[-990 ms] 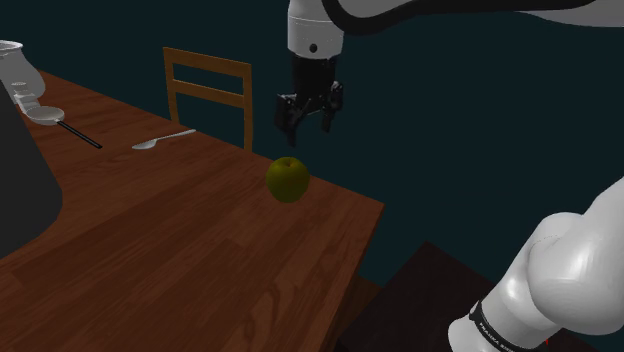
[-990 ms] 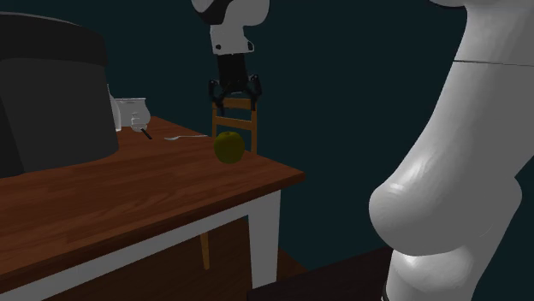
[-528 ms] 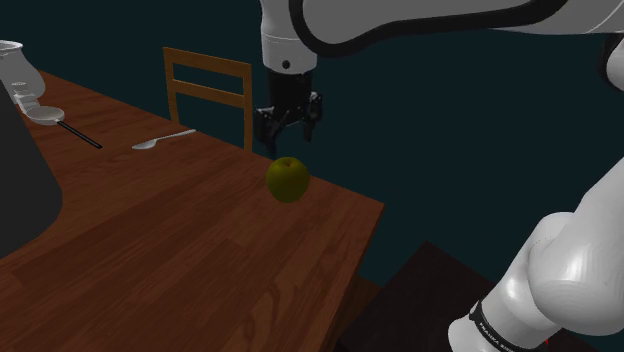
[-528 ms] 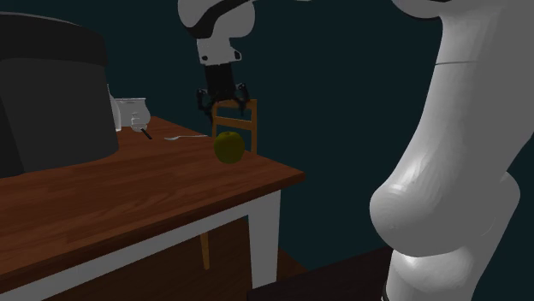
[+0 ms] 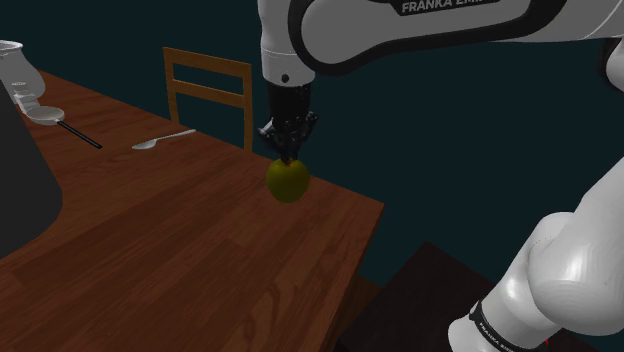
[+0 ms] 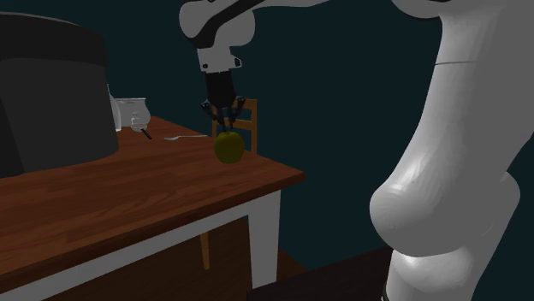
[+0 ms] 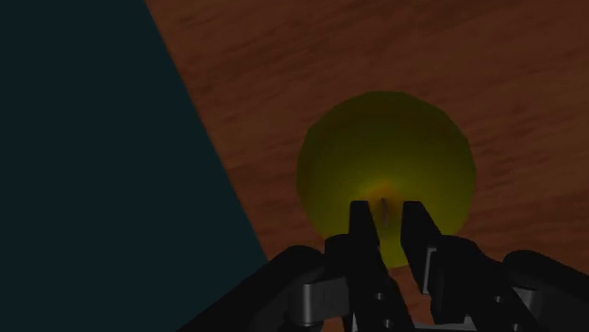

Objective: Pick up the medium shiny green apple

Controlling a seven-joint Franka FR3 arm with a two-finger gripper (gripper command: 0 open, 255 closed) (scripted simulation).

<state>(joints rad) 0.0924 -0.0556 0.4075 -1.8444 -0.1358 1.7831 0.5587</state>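
Observation:
A yellowish-green apple (image 5: pixel 287 182) (image 6: pixel 228 148) rests near the corner of the brown wooden table (image 5: pixel 180 270) (image 6: pixel 128 197). My black gripper (image 5: pixel 288 157) (image 6: pixel 227 128) points straight down on the apple's top. In the wrist view the apple (image 7: pixel 378 160) lies just beyond the gripper (image 7: pixel 389 224). The two fingers are drawn almost together and pinch at the small stem in its crown. The apple still sits on the wood.
A wooden chair (image 5: pixel 207 90) (image 6: pixel 246 120) stands behind the table edge close to the apple. A spoon (image 5: pixel 160 140) and a glass jug (image 5: pixel 15 65) lie further back. A large dark object (image 5: pixel 20 190) (image 6: pixel 51 85) stands at the table's left side.
The gripper has come down from above the apple onto its top. Its fingers, wide apart before, have closed in around the stem. The apple has not moved.

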